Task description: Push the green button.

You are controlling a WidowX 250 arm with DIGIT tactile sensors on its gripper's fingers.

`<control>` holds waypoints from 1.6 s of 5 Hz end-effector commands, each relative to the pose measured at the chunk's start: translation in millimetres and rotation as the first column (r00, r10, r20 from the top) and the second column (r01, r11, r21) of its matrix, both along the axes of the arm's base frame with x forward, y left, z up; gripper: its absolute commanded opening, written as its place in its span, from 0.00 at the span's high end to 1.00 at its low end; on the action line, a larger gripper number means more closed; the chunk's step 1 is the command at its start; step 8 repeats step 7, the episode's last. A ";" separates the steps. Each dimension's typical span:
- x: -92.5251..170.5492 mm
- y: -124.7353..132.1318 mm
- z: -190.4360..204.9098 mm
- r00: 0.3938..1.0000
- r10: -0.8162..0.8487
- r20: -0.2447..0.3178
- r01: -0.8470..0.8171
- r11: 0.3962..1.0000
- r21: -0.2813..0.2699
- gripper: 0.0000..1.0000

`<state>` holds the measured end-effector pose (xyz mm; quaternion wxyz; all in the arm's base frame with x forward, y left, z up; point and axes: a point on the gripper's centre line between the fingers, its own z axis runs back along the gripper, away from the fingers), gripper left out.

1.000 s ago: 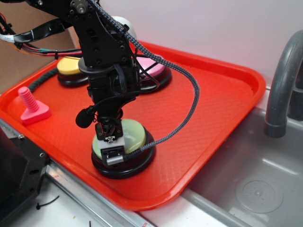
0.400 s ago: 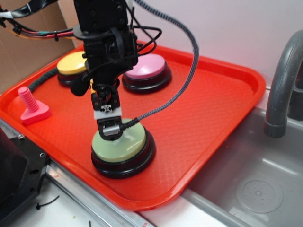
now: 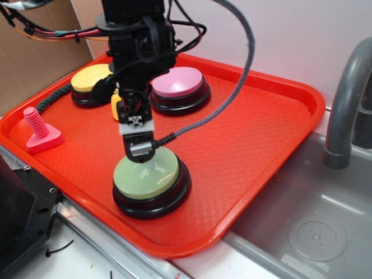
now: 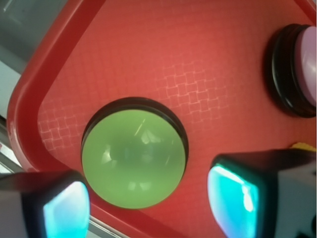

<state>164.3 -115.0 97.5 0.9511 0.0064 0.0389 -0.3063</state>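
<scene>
The green button, a pale green dome on a glossy black base, stands near the front edge of the red tray. My gripper hangs just above the back edge of the dome, pointing down, apart from it. In the wrist view the green button lies below and ahead of the gripper. The fingers with cyan pads stand wide apart, open, with nothing between them.
A yellow-topped button and a pink-topped button stand at the tray's back. A pink screw-shaped toy sits at the tray's left edge. To the right are a steel sink and a grey faucet.
The gripper was pressed down on the green button's front; it has since risen and drawn back, now hanging over the dome's rear edge.
</scene>
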 end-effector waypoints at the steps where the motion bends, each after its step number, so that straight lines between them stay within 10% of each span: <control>1: 2.0 -3.9 17.4 0.999 0.012 0.049 -0.010 1.000 -0.023 0.00; 8: -10.2 -2.3 54.4 0.998 0.042 0.049 -0.043 0.999 0.022 0.00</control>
